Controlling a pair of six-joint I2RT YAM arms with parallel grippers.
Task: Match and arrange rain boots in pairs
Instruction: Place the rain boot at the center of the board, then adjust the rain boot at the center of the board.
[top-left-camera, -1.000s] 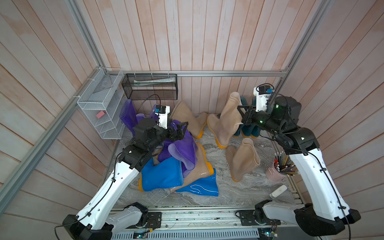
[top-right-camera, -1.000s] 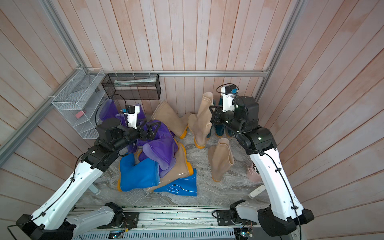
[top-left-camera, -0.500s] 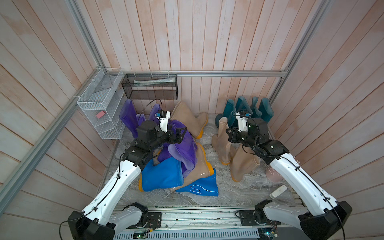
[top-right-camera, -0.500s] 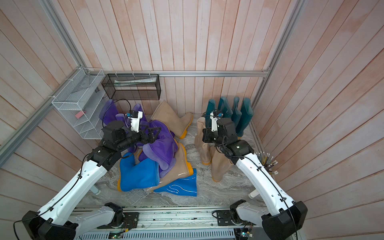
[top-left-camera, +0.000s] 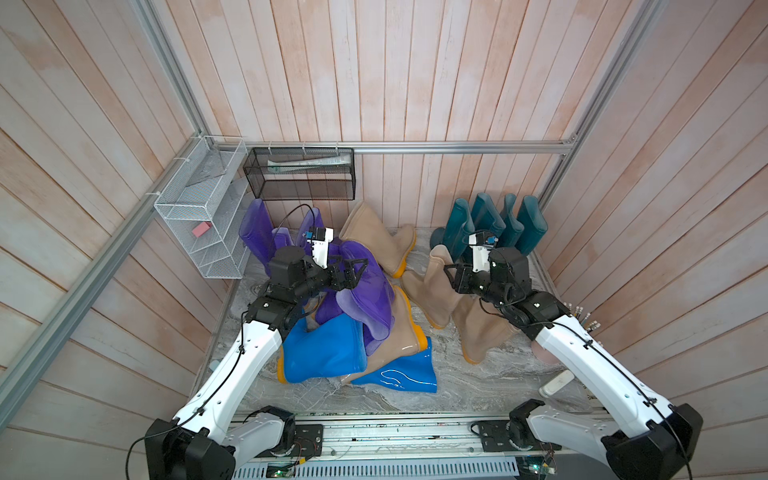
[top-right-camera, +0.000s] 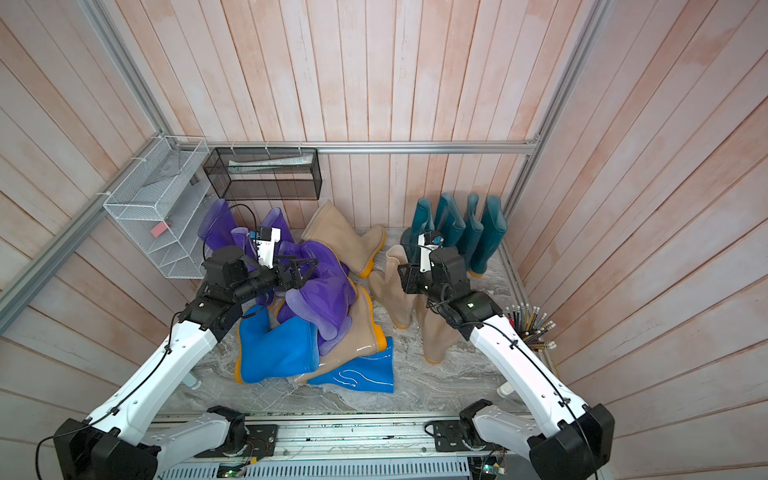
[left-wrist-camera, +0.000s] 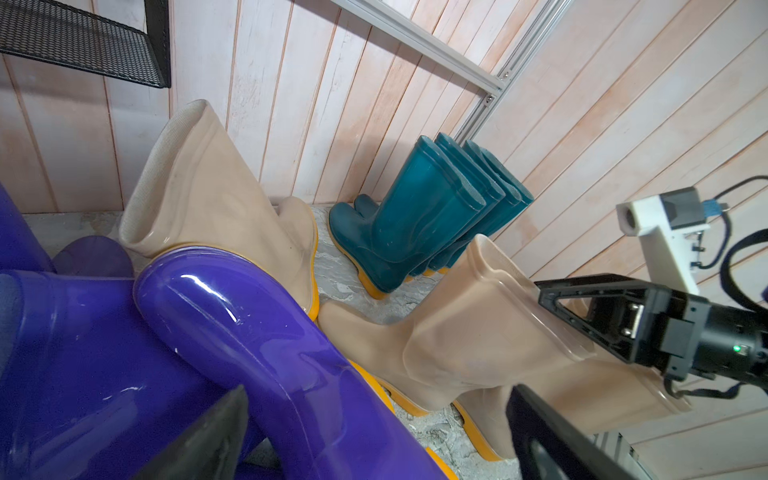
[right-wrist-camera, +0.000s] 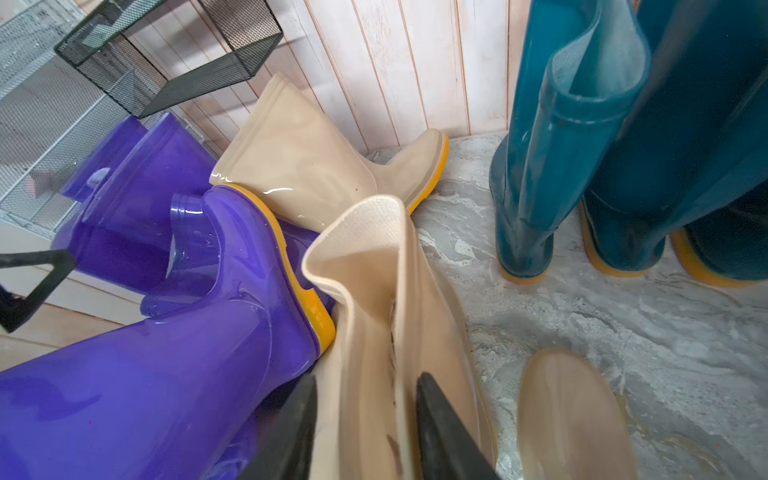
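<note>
My right gripper is open, its fingers either side of the cuff of an upright beige rain boot that stands on the floor. A second beige boot stands right beside it. Several dark teal boots stand in a row in the back right corner. My left gripper is open and empty, hovering over a purple boot on top of the pile at left. That pile also holds other purple boots, two bright blue boots and a beige one. Another beige boot leans at the back.
A white wire rack and a black mesh basket hang on the walls at the back left. A cup of pencils and a small white object sit by the right wall. Wooden walls close in three sides.
The right arm brought the beige boot down from high at the back and set it beside the other beige boot, then parted its jaws. The left arm has come down a little.
</note>
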